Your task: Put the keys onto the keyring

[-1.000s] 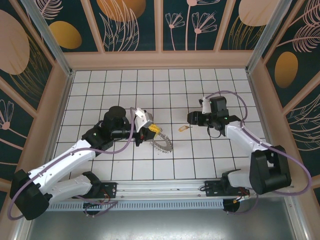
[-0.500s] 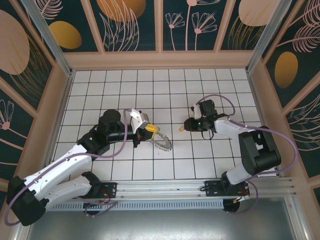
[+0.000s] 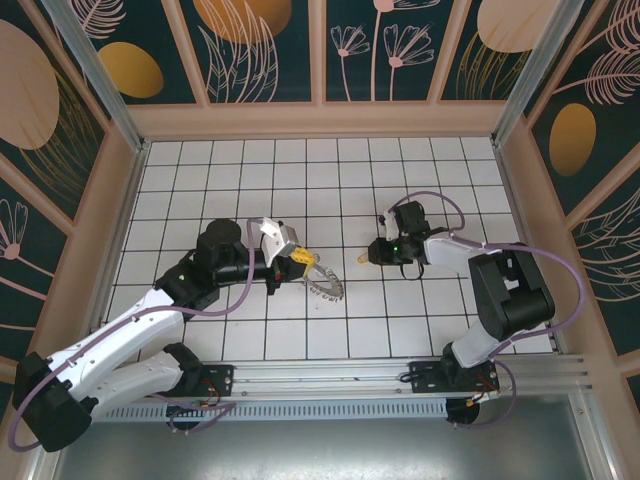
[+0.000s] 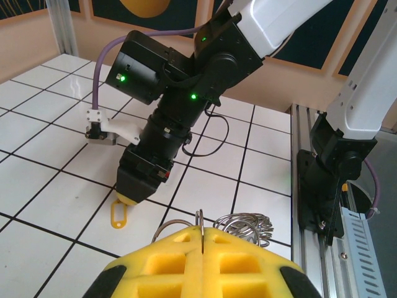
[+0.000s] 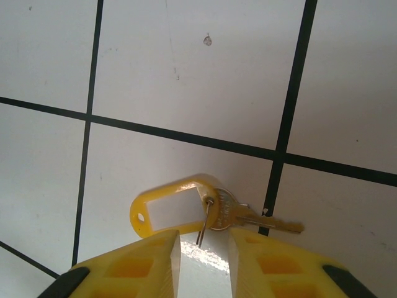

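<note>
bright, even overhead light fills the top view; the white tiled floor (image 3: 330, 170) is sharp, with only soft grey shadows. in the left wrist view the left gripper's yellow fingers (image 4: 161, 267) sit close and blurred, while the keyring (image 4: 245, 225) behind them glints. in the right wrist view white glare lies on the tile beside the glossy yellow key tag (image 5: 173, 208); the right gripper's fingers (image 5: 142, 267) are soft-edged.

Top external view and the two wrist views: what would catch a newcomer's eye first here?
Near the middle of the tiled table, the left claw is shut on the grey keyring, whose thin wire stands between its yellow pads. Just to the right of it, the right claw hangs low over the brass key and its yellow tag, both lying flat, its jaws a little apart.
</note>
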